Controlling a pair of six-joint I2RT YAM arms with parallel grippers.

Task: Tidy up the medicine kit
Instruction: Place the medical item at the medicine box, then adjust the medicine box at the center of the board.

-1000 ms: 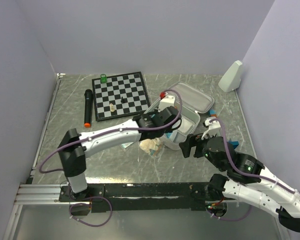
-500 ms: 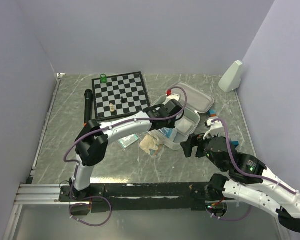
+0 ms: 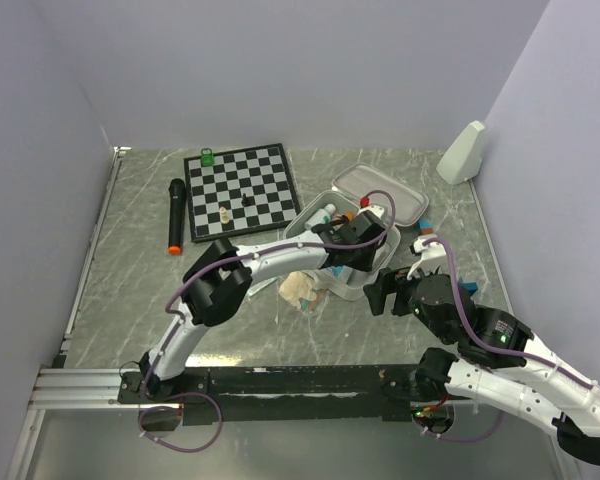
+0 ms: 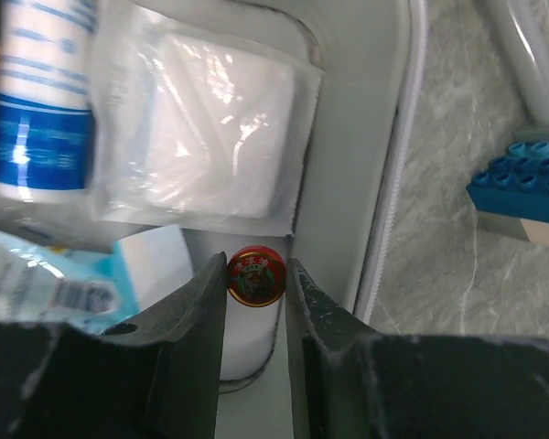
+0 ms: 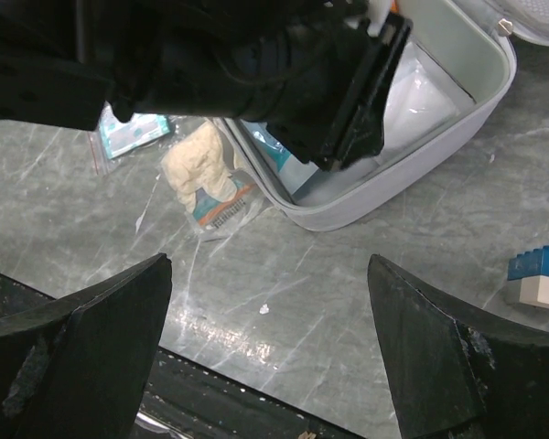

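The medicine kit lies open right of centre, a white case with its lid folded back. My left gripper reaches into its right end. In the left wrist view the left gripper is shut on a small white jar with a red cap, close to the kit's inner wall. A sealed gauze pack, a blue-and-white tube and a pale blue box lie inside. My right gripper hangs open over bare table just in front of the kit, holding nothing.
A clear packet of cream-coloured material and a small teal packet lie on the table left of the kit. Blue toy bricks sit to its right. A chessboard, a black microphone and a white object stand farther back.
My left arm has stretched to the right, carrying the red-capped jar from the kit's left edge across to its right end. The right arm has barely moved.
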